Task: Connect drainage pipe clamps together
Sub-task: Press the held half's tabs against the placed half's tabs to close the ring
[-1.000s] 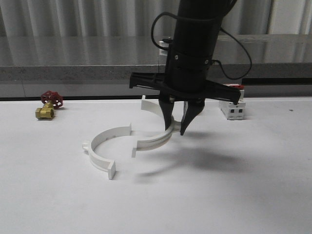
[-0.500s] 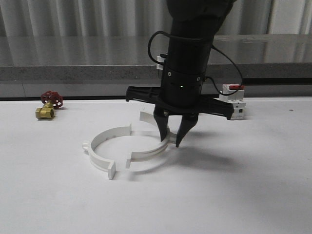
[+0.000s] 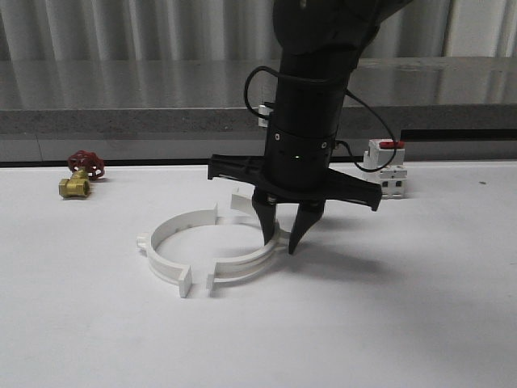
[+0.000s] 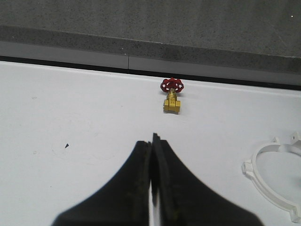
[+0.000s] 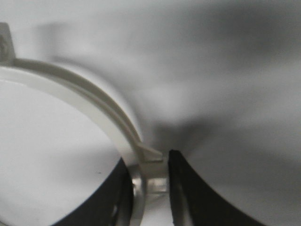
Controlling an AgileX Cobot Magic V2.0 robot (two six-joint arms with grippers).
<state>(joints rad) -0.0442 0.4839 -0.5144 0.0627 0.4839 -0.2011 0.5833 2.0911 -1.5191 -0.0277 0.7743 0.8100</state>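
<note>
Between the fingertips of my right tool [image 3: 279, 239] sits the band of the right clamp half [image 3: 242, 263], a white plastic half-ring; the tool is closed on it. In the right wrist view the two dark fingers [image 5: 181, 188] press the band from inside and outside, right beside a small outer lug [image 5: 151, 153], and the curved band sweeps away from the grip to a flat end tab [image 5: 5, 42].

Just to the left of that tool lies the left clamp half [image 3: 166, 246], flat on the white table [image 3: 388, 323]. The two halves face each other and together outline a wide ring. At the near side their end tabs stand close but with a small gap I can see; at the far side the tabs are near each other, partly behind the arm, and I cannot tell whether they touch.

Behind the right tool and off to its right stands a white breaker block with a red switch [image 3: 384, 170], apart from the clamps. Well to the left, near the table's back edge, is a brass valve with a red handwheel [image 3: 81, 174].

My left tool [image 4: 151, 155] has its fingers pressed together, holding nothing, above bare table. The valve [image 4: 172, 94] lies ahead of it, and the left clamp half [image 4: 270, 176] is off to its side.
</note>
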